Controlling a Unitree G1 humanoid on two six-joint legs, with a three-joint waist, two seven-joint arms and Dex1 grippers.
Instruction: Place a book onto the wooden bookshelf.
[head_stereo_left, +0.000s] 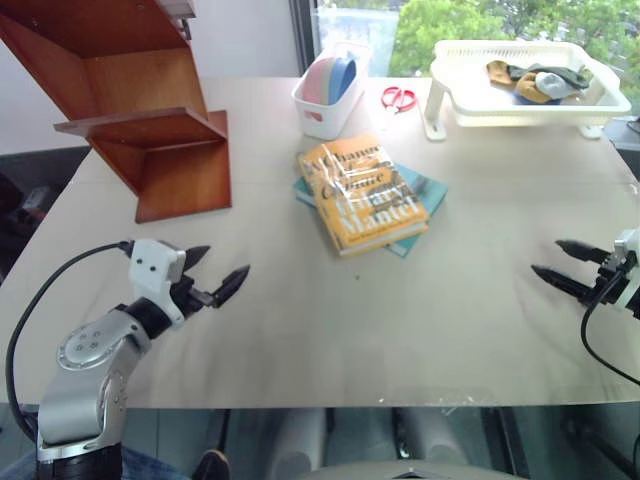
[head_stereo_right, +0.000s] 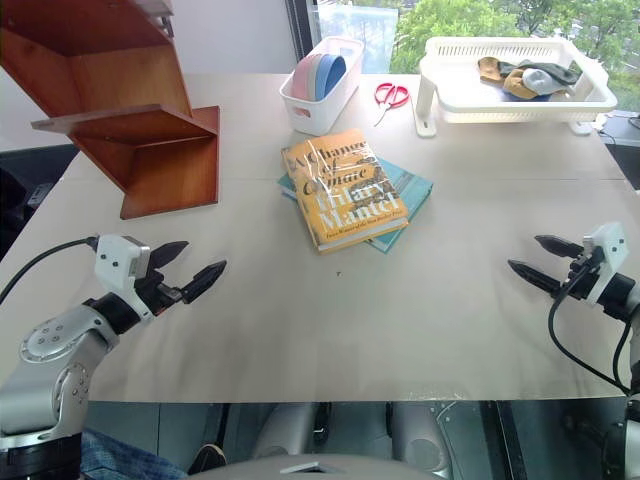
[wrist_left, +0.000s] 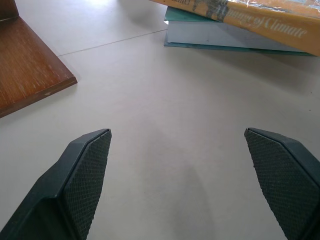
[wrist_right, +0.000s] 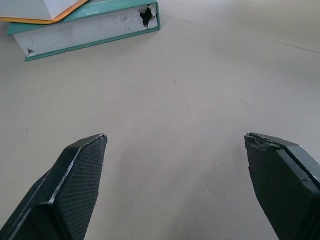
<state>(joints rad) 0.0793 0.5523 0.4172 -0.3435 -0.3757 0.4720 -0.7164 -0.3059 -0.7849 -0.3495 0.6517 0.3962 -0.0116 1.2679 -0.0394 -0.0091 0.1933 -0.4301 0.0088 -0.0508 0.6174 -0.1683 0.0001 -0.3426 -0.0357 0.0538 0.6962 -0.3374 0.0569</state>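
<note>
The book (head_stereo_left: 362, 193), yellow-orange with dark and white lettering, lies flat near the middle of the desk (head_stereo_left: 330, 320), stacked askew on a teal book (head_stereo_left: 425, 192) whose edges stick out beneath it on the right and at the far left corner. In the right wrist view the teal book's page block shows a torn hole near one corner. The bookshelf (head_stereo_left: 150, 110) stands at the far left of the desk, reddish-brown, with a slanted side panel and a flat board jutting out; its boards carry nothing that can be seen. The book and the bookshelf are apart, with bare desk between them.

The left gripper (head_stereo_left: 212, 272) hovers over the near left part of the desk, its fingers spread wide and holding nothing, pointing toward the books. The right gripper (head_stereo_right: 540, 257) hovers over the near right edge, likewise spread wide and empty, pointing inward to the left. Both are well apart from the books.

At the far edge a white bin (head_stereo_left: 330, 95) holds pink and blue plates standing on edge. Red scissors (head_stereo_left: 399, 97) lie just beside it. Farther right a white rack (head_stereo_left: 530, 90) carries some crumpled cloth items (head_stereo_left: 540, 78).
</note>
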